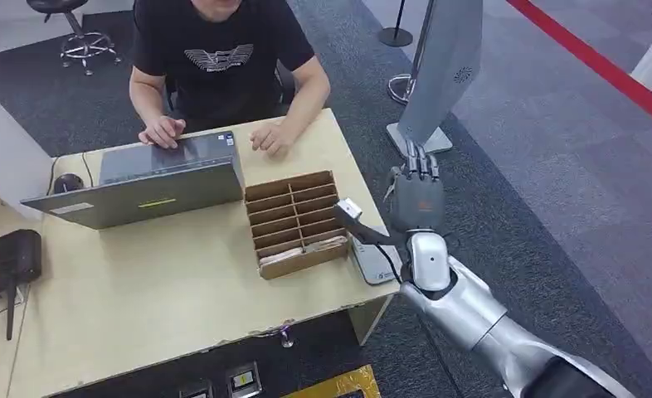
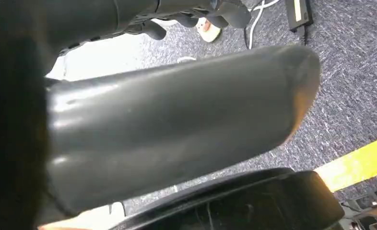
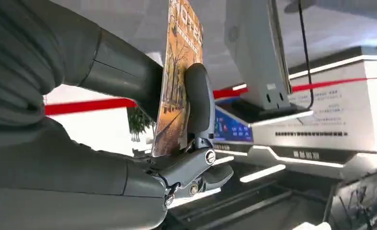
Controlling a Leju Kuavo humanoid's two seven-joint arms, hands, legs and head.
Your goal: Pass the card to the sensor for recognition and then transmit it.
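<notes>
One right hand [image 3: 177, 120] pinches the card [image 3: 177, 86] beside the grey sensor stand [image 1: 439, 75].

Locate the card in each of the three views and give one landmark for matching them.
Head view: hidden behind the right hand, off the desk's right edge.
Left wrist view: not in it.
Right wrist view: card held between thumb and fingers, centre.
Shared landmark: the grey stand panel.

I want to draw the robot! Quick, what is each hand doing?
Left hand: cannot be told; just dark fingers by the floor.
Right hand: holding the card, pinched upright.
</notes>
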